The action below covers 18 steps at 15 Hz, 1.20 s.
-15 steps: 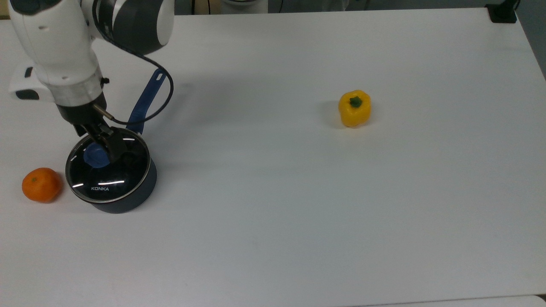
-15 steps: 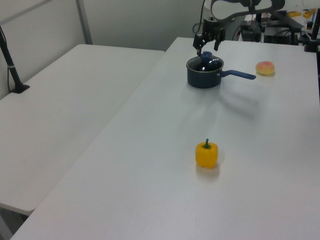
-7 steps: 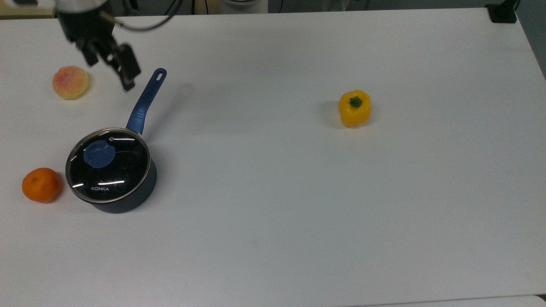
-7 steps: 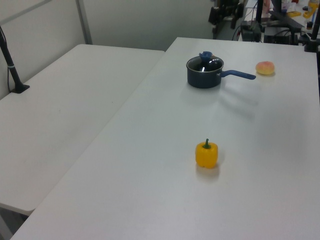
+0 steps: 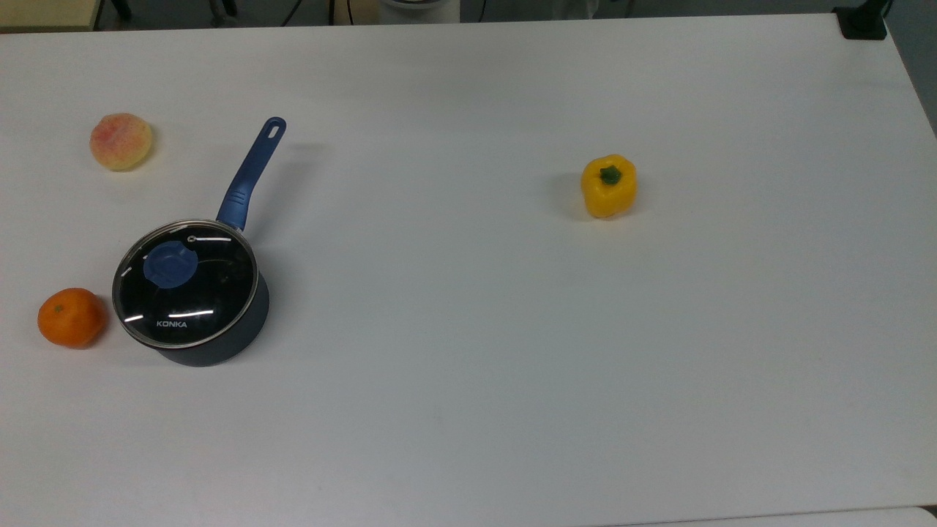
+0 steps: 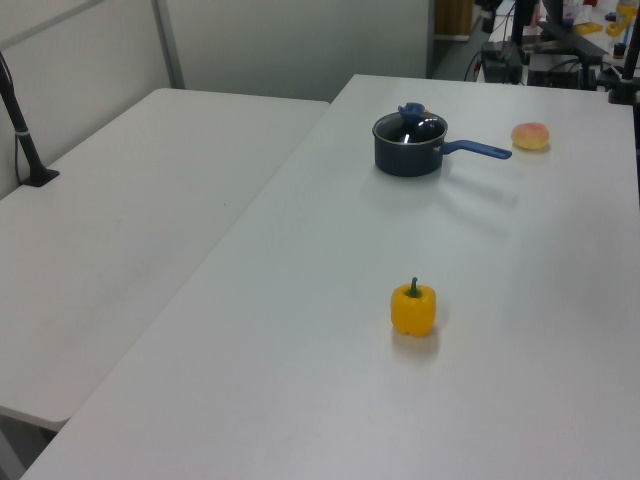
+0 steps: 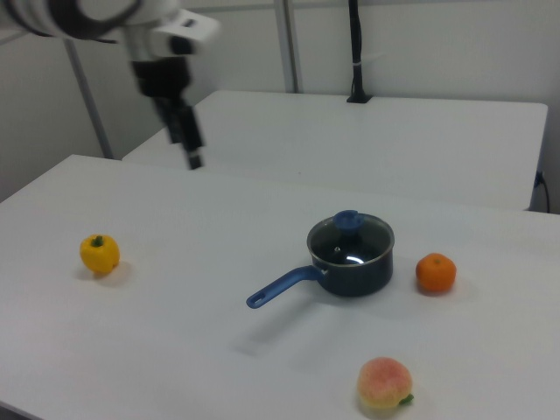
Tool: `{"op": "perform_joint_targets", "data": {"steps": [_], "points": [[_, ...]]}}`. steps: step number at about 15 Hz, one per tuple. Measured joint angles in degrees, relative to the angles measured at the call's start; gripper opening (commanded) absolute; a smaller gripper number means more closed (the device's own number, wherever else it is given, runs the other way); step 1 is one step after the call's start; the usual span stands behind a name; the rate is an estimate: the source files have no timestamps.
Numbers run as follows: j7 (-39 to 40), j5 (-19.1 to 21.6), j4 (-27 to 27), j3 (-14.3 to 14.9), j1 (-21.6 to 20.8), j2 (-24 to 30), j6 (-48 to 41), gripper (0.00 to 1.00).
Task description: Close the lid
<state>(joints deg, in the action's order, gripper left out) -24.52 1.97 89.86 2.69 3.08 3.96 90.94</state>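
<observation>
Laboratory or test room: plain white tables [image 6: 150,200] pushed together, bare grey walls [image 6: 290,40], a clamped black post [image 7: 354,52] at 12 o'clock in the right view, cabled equipment [image 6: 540,45] crowding 1 o'clock in the left view

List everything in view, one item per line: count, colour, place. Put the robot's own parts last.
lid: one, clear glass with a blue knob, seated on the saucepan.
saucepan: one, dark blue with a blue handle, at the top view's left on the table.
orange: one, orange, just beside the saucepan on the top view's left.
peach: one, pink and yellow, near the top view's upper left, apart from the saucepan's handle.
bell pepper: one, yellow with a green stem, alone toward the top view's right.
table: one, white, under everything.
hand: one, black, raised at the right view's upper left, far from the lid.
</observation>
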Motion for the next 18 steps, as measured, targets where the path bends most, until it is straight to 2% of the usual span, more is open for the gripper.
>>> {"op": "perform_joint_targets", "data": {"steps": [3,6,9,12,15,18], "points": [[-1.16,0.02,3.82,-1.63,-3.26,5.3,-3.39,1.0],[3.89,0.02,5.14,-1.98,-6.07,6.31,-3.55,1.0],[14.42,0.01,5.6,-1.97,-6.37,5.13,-1.13,1.0],[24.2,-0.25,5.78,-1.8,-6.14,0.28,6.57,1.0],[26.95,-0.25,5.59,-1.69,-5.4,-2.57,9.28,1.0],[27.31,-0.25,5.39,-1.67,-5.06,-2.61,9.28,1.0]]}}
